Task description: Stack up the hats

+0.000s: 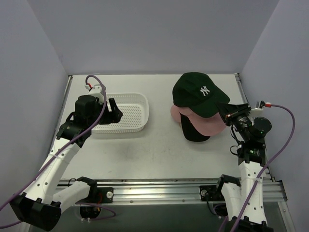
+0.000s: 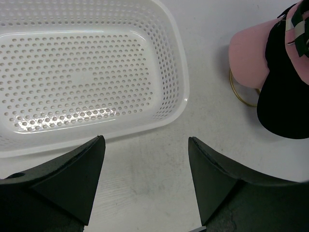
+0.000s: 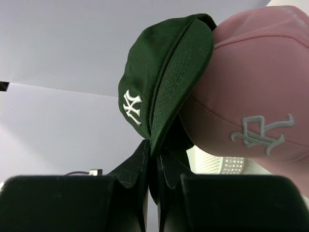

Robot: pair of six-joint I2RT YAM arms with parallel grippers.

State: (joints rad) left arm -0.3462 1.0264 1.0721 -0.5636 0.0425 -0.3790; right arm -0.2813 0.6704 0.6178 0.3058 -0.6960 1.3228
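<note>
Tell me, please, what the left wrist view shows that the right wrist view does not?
Only the left wrist view: the open left gripper, a gold wire ring and a black brim. Only the right wrist view: the right gripper shut on the green cap at its brim, and that cap's white logo. Both: a pink cap and the white perforated basket.
</note>
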